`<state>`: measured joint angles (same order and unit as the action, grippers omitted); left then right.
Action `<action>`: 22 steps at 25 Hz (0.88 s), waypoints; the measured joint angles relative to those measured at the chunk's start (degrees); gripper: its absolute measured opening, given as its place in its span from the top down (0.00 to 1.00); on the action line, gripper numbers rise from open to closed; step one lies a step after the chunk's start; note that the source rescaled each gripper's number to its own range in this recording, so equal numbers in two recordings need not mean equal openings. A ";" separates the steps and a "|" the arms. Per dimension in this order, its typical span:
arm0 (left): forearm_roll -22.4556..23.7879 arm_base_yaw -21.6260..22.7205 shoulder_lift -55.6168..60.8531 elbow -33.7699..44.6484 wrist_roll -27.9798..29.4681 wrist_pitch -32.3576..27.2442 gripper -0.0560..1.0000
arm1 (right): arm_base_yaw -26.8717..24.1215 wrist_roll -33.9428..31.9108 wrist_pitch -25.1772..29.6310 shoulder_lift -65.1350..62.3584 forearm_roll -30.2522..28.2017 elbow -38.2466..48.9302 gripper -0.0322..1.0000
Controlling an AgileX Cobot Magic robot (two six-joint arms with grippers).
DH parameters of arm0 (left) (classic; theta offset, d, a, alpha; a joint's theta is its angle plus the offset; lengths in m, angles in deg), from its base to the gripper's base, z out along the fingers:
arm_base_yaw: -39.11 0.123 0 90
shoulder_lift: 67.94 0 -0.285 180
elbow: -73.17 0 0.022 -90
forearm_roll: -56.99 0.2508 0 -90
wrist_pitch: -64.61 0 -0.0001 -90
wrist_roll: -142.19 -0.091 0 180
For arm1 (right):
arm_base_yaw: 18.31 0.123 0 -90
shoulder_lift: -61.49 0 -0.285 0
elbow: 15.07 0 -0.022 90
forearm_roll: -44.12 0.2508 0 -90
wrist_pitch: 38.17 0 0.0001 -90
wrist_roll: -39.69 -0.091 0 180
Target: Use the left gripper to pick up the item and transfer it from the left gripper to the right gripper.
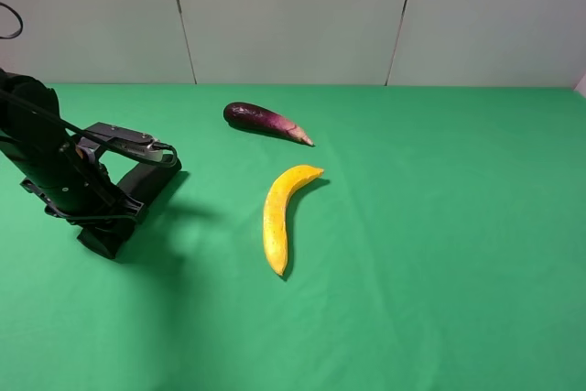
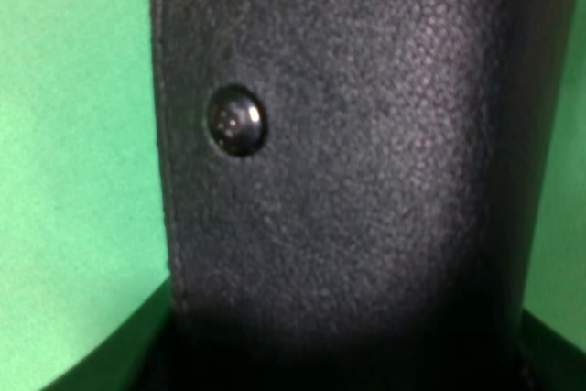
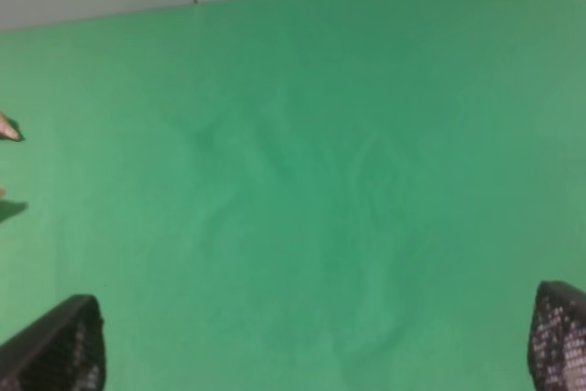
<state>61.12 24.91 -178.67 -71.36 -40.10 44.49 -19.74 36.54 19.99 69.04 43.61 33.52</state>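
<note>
Left tool (image 1: pixel 106 219) down over black case (image 1: pixel 152 180)

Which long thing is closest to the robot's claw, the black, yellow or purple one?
The black case, right at the left claw. The yellow banana and the purple eggplant lie apart from it, nearer the middle.

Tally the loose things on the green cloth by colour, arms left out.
Black: 1, the case
Purple: 1, the eggplant
Yellow: 1, the banana
Total: 3
</note>
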 joint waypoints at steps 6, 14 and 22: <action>0.00 0.00 0.00 0.00 0.00 0.10 0.90 | 0.00 0.00 0.00 0.00 0.00 0.00 0.00; 0.05 0.00 0.06 0.00 0.00 0.14 0.90 | 0.00 0.00 0.00 0.00 0.00 0.00 0.00; 0.24 0.00 4.14 0.00 0.00 -0.34 0.91 | 0.00 0.00 0.00 0.00 0.00 0.00 0.00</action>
<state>61.36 24.91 -174.52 -71.36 -40.10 44.15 -19.74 36.54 19.99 69.04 43.61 33.52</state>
